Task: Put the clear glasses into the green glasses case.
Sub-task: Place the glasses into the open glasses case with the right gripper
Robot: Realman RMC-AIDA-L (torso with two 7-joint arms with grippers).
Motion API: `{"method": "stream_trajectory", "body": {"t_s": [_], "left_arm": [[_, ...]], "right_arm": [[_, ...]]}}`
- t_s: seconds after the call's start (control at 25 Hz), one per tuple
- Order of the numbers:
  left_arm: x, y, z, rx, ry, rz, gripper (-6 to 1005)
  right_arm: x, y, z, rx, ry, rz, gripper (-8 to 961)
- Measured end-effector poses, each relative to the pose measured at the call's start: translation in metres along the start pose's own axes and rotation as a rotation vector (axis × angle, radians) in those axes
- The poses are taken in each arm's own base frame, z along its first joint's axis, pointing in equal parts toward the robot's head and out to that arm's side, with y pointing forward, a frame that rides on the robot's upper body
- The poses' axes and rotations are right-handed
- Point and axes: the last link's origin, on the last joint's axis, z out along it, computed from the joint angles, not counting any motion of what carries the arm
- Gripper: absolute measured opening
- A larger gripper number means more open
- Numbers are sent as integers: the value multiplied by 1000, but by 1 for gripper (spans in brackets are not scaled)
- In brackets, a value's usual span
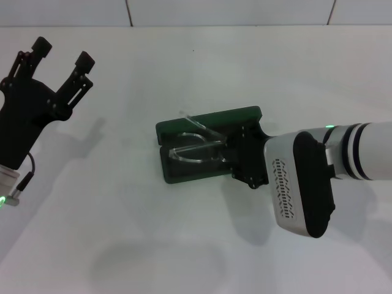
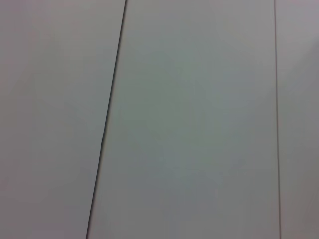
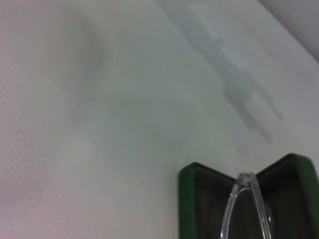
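Note:
The green glasses case point(image 1: 211, 119) lies open in the middle of the table, its dark lining facing up. The clear glasses point(image 1: 195, 149) rest over the lining, and one see-through arm sticks out past the lid's far edge. My right gripper point(image 1: 237, 154) is at the case's right end, right against the glasses. In the right wrist view the green glasses case point(image 3: 188, 175) shows its open rim, with the clear glasses point(image 3: 242, 191) over the lining. My left gripper point(image 1: 63, 52) is raised at the far left, open and holding nothing, well away from the case.
A white table point(image 1: 122, 233) surrounds the case. At the back runs a tiled wall with dark seams point(image 1: 128, 12). The left wrist view shows only pale panels and a dark seam point(image 2: 107, 119).

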Motion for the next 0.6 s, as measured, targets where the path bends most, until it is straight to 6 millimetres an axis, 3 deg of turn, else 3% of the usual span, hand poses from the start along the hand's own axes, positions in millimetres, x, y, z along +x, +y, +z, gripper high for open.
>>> {"method": "stream_trajectory", "body": {"t_s": [0.6], "left_arm": [[-2, -2, 2, 5, -15, 4, 861]], "right_arm": [[4, -8, -8, 16, -4, 34, 432]]}}
